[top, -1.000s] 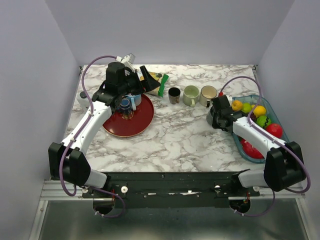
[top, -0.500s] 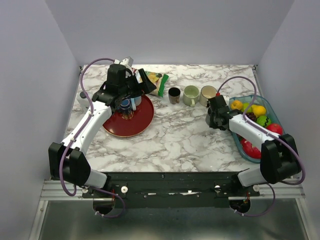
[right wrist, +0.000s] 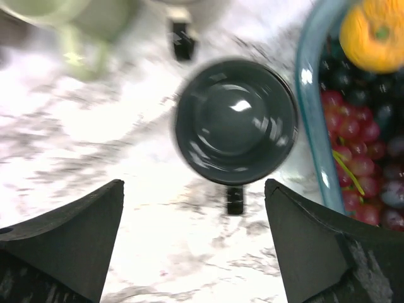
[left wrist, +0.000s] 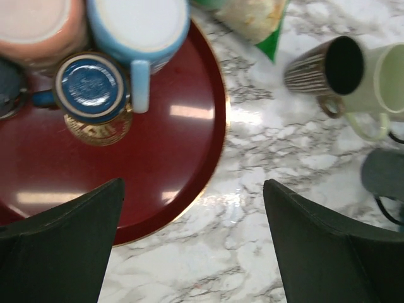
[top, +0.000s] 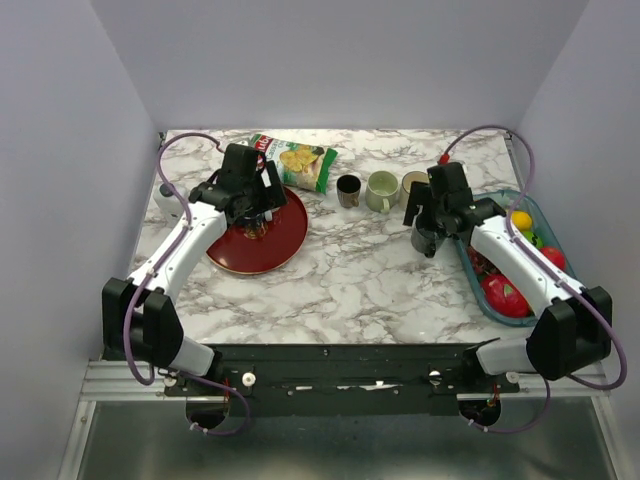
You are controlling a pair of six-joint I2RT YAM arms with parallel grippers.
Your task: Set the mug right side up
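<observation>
The right pincer (right wrist: 193, 186) hangs wide open over the dark grey mug (right wrist: 235, 122), holding nothing. The mug looks hard, smooth and breakable. Grab its rim (right wrist: 181, 104) or handle (right wrist: 234, 200).

Reaches forward with the left arm (top: 178, 247), wrist (top: 243, 170) bent to aim the left jaws down at a slant, set wide apart, dark fingers (left wrist: 60, 240) showing at both lower corners of the wrist view. Angles the right arm (top: 512, 252) inward, wrist tipped down, right jaws likewise spread wide, fingers (right wrist: 60, 243) well apart.
</observation>
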